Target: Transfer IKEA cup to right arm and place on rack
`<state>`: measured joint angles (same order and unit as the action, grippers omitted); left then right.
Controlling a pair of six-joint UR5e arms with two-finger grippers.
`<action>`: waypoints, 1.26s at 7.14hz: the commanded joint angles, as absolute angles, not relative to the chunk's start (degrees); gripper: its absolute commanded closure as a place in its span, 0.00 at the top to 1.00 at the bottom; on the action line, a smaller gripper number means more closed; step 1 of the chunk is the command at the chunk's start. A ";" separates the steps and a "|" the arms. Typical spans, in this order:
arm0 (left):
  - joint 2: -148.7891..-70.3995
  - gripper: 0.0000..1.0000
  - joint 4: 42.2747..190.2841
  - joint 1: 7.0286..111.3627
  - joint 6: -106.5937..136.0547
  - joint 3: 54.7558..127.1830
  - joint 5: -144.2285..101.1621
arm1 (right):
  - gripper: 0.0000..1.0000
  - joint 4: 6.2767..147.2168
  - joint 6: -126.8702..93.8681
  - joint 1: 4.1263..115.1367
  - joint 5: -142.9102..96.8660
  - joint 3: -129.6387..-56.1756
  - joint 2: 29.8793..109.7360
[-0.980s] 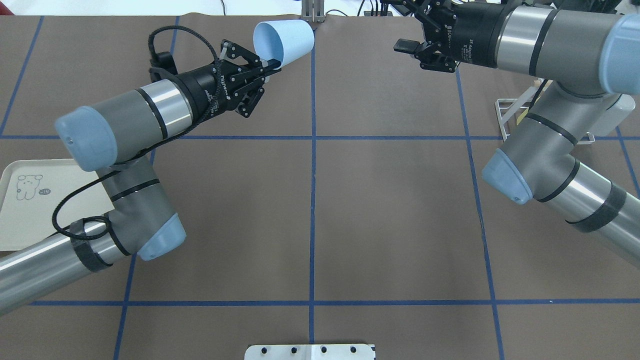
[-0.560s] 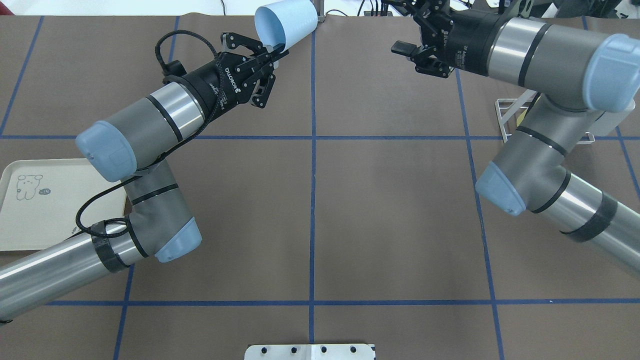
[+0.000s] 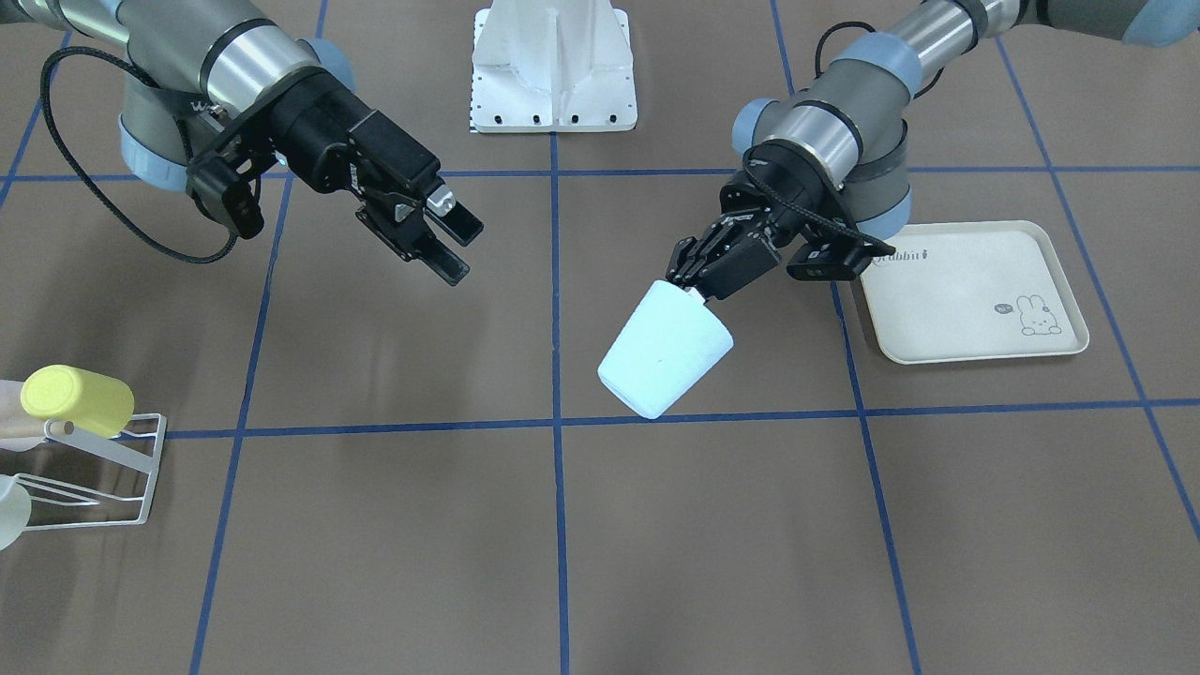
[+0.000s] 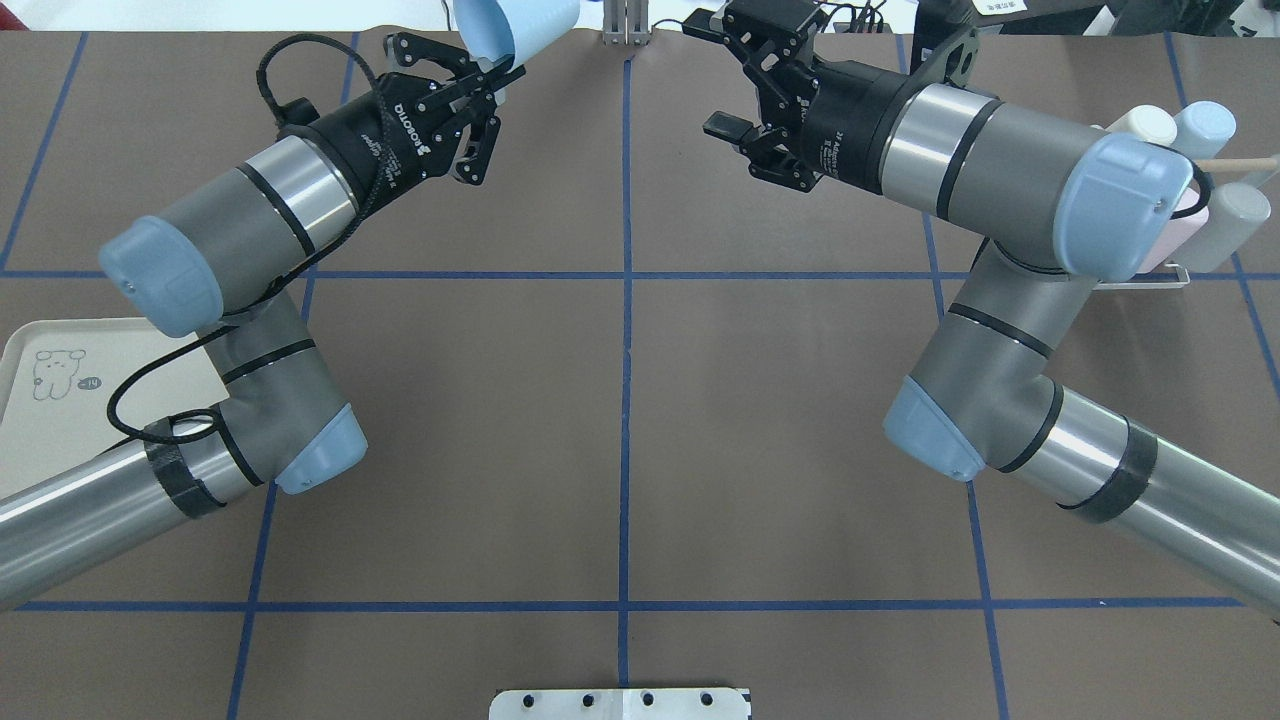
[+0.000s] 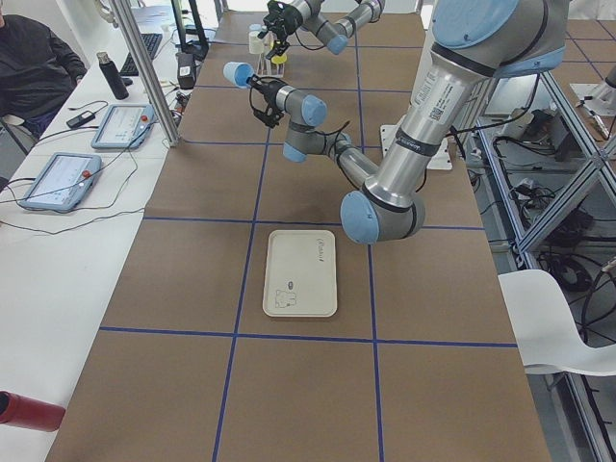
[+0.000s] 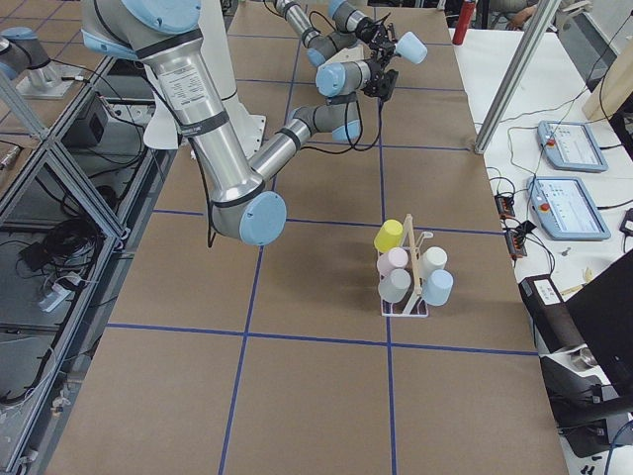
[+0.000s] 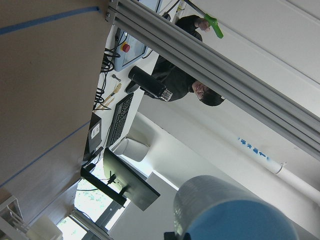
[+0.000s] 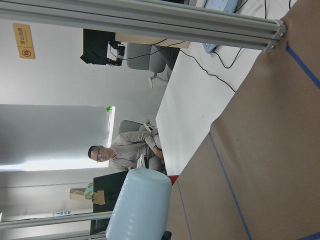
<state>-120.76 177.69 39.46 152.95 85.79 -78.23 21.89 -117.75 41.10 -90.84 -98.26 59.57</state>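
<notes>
IKEA cup (image 3: 666, 352), light blue, is off the table (image 3: 394, 562), tilted, over the far side just left of the centre line in the overhead view. left gripper (image 3: 689, 284) is pinched on its rim. Left arm (image 4: 250, 215): forearm low from the left, elbow folded, wrist angled toward the far edge. right gripper (image 3: 453, 246) has its jaws spread, nothing between them; it points across at the cup, well apart from it. right arm (image 4: 1000, 300): elbow bent, wrist reaching in toward the centre. rack (image 6: 407, 309) stands at the table's right end, loaded with other cups including a yellow cup (image 6: 389, 236). Tray (image 3: 937, 300) lies near the left arm.
</notes>
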 commanded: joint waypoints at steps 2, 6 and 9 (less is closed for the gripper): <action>-118.92 0.00 179.65 41.83 153.02 85.69 -81.03 | 1.00 21.80 -118.30 39.82 -90.62 -94.67 55.56; -119.61 0.00 179.65 41.22 152.14 86.22 -84.73 | 1.00 19.62 -118.21 39.11 -90.53 -89.66 52.21; -120.15 0.00 179.65 40.17 152.49 86.49 -84.64 | 1.00 18.90 -118.21 38.94 -89.21 -86.49 50.10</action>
<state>-119.98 179.65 40.76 152.37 86.49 -84.70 19.10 -118.21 39.01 -89.56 -87.23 50.67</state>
